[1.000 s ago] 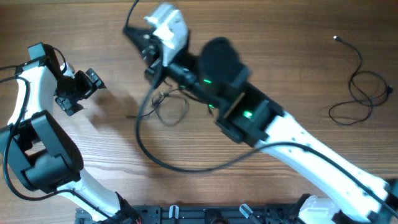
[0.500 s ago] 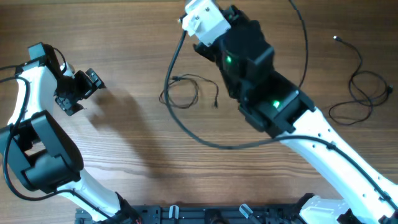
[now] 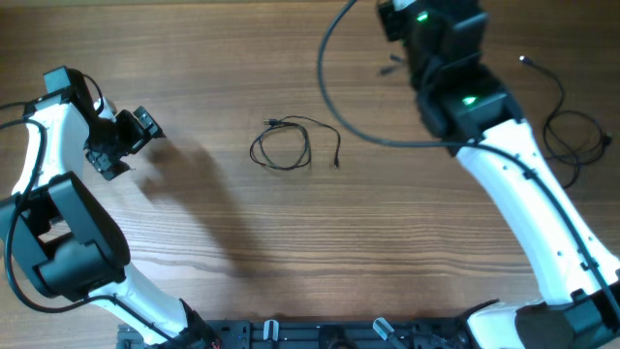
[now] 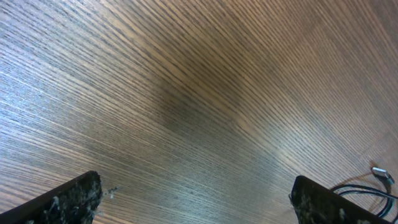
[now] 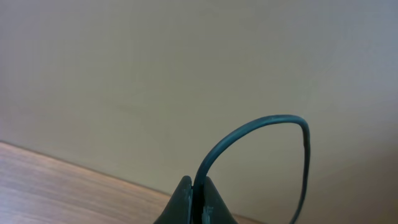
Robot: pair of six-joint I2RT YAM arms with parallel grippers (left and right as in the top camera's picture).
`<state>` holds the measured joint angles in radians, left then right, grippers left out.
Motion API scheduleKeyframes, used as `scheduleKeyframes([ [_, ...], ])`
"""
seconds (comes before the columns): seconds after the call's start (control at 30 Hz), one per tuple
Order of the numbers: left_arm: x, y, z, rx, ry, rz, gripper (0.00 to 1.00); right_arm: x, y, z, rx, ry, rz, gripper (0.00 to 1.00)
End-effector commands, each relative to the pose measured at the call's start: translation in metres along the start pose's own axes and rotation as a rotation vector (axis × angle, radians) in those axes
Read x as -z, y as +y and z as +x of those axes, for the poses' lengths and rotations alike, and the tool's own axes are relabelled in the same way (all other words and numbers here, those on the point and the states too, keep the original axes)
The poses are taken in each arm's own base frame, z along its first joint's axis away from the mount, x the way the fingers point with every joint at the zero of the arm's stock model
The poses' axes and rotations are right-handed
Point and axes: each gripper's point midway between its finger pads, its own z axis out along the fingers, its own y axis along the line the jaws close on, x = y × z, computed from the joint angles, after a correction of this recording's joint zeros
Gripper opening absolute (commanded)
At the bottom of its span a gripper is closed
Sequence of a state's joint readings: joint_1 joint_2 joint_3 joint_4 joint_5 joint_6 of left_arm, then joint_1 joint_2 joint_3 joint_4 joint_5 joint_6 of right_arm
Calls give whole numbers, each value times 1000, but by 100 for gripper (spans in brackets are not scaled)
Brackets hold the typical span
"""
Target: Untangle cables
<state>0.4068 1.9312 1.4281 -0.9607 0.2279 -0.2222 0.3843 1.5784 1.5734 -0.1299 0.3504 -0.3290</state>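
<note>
Currently: left gripper (image 3: 131,143) has its jaws spread to full width with nothing between them. Its wrist view (image 4: 199,208) shows only bare brown wood-grain table (image 4: 186,93) under the gap. Judgement: it is parked low and wide so it can receive or pin a strand.

Thin black cable in 1 loose loop (image 3: 283,150) lies flat on the table, well ahead of the left jaws and off to one side. A silvery plug tip (image 4: 380,174) on a black strand shows past the outer side of 1 finger, probably this cable's end.

Second thin black cable (image 3: 567,136) lies in loose bends well apart from the first, far behind the right jaws. Judgement: these 2 look separated.

Right gripper (image 5: 194,198) has its jaws pressed together, raised high and aimed at a plain beige wall (image 5: 124,74). A dark rubbery cord (image 5: 249,134) rises at the tips and arcs over. It is pinched between them. It looks thicker than the table cables, but it is a loose cable.

Writing: none legible, no brand marks. 2 green indicator lights (image 3: 472,100) glow on the right arm.
</note>
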Motion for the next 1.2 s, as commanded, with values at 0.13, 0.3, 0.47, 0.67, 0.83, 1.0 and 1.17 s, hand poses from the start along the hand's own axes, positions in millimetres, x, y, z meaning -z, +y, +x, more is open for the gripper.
scheduleKeyframes([
  [0.13, 9, -1, -4, -3, -30, -1, 100, -37, -55, 98, -371, 252, 22, 4],
  [0.3, 9, -1, -4, -3, -30, -1, 100, -26, -65, 210, -664, 626, 154, 4],
  [0.47, 9, -1, -4, -3, -30, -1, 100, 10, -47, 285, -719, 944, 167, 4],
  [0.67, 9, -1, -4, -3, -30, -1, 100, 45, -35, 333, -694, 1132, 180, 4],
  [0.83, 9, -1, -4, -3, -30, -1, 100, 78, -47, 375, -660, 1260, 272, 4],
  [1.0, 9, -1, -4, -3, -30, -1, 100, 106, -36, 421, -661, 1352, 293, 5],
  [1.17, 9, -1, -4, -3, -30, -1, 100, 135, -40, 471, -574, 1380, 409, 4],
])
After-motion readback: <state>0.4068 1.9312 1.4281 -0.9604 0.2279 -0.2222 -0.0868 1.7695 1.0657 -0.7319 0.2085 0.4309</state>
